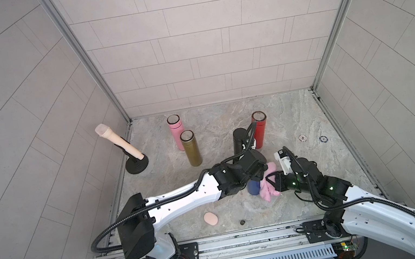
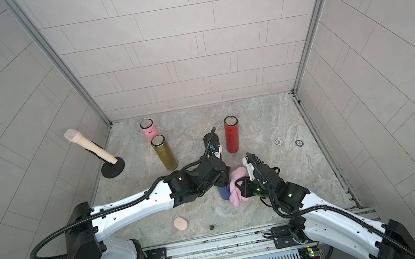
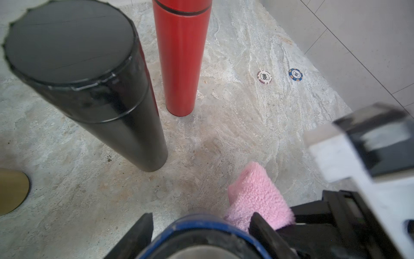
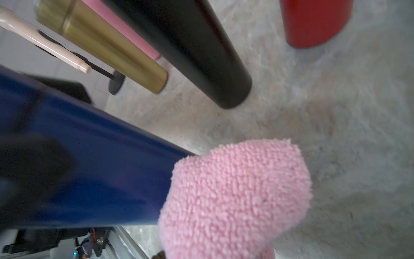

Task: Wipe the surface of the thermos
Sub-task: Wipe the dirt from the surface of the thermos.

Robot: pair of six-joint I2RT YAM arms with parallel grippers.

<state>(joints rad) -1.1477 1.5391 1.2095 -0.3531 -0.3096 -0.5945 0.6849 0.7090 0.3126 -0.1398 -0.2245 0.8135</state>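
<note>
Presently, the blue thermos (image 1: 253,187) is clamped by the left pincer (image 3: 200,220). The pink cloth (image 4: 235,197) is clamped against it by the right pincer (image 1: 274,181).

The blue thermos (image 4: 100,170) has a smooth, glossy painted wall. The pink cloth (image 4: 235,197) is soft, looped terry pile. The black thermos (image 3: 125,125) is glossy and reflective, the red thermos (image 3: 181,62) smooth with a satin sheen, the gold thermos (image 4: 107,44) brushed metallic. The table (image 3: 235,125) looks like veined, matt stone.
</note>
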